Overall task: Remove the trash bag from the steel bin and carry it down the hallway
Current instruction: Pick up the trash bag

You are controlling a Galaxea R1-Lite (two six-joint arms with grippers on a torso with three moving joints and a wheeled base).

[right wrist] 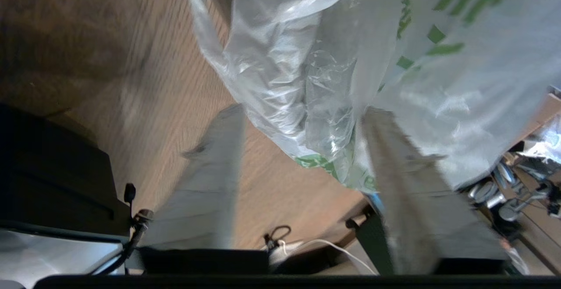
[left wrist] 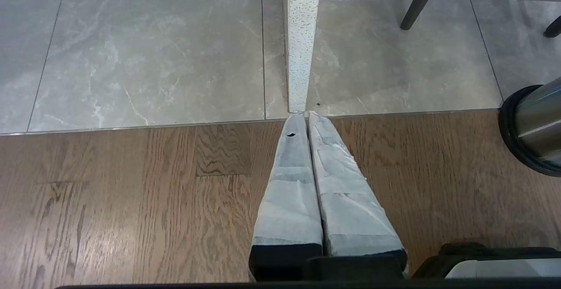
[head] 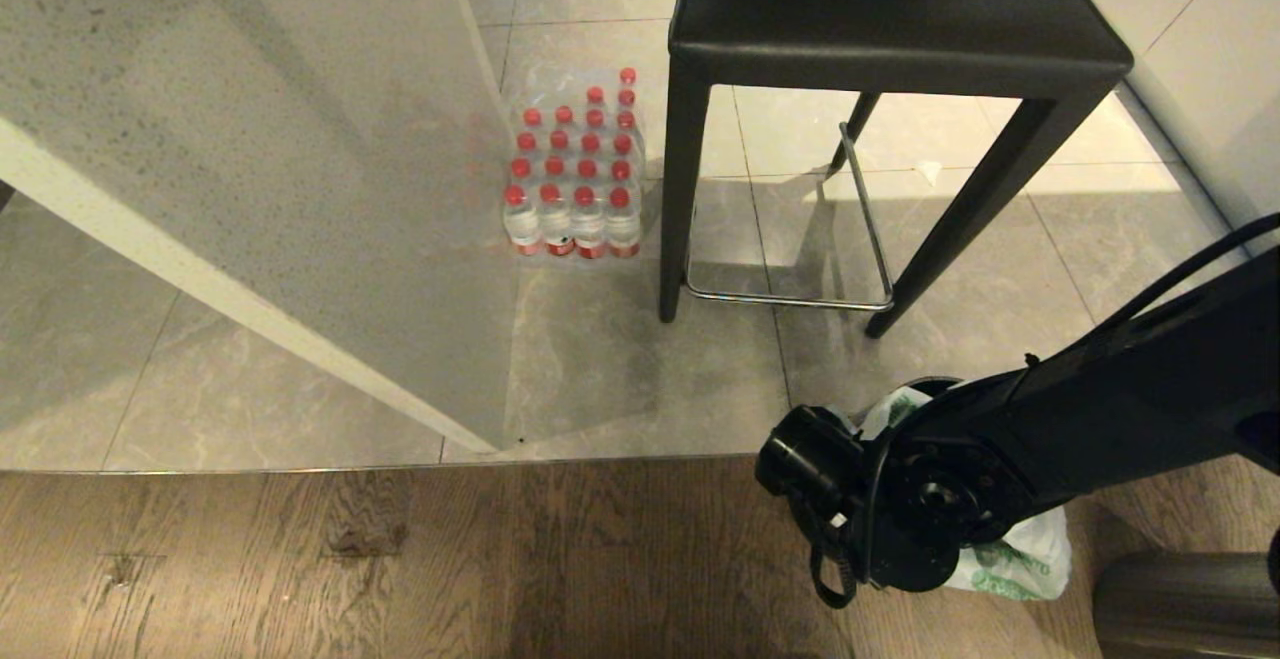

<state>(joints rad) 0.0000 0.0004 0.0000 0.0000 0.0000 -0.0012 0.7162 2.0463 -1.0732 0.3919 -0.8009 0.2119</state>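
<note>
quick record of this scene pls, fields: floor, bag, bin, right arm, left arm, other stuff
floor: wood floor meeting grey tiles
bag: trash bag between the spread fingers of the right gripper
bin: steel bin on the wood
right arm: low at the bag
left arm: left gripper shut, idle above the wood
other stuff: black stool, water bottle pack

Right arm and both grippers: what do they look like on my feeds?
The right arm is matte black, with round joint housings and a black cable looping above it. The right gripper has long tapered fingers wrapped in whitish-grey tape on black bases. The left gripper has matching taped fingers, one with a small dark hole.
</note>
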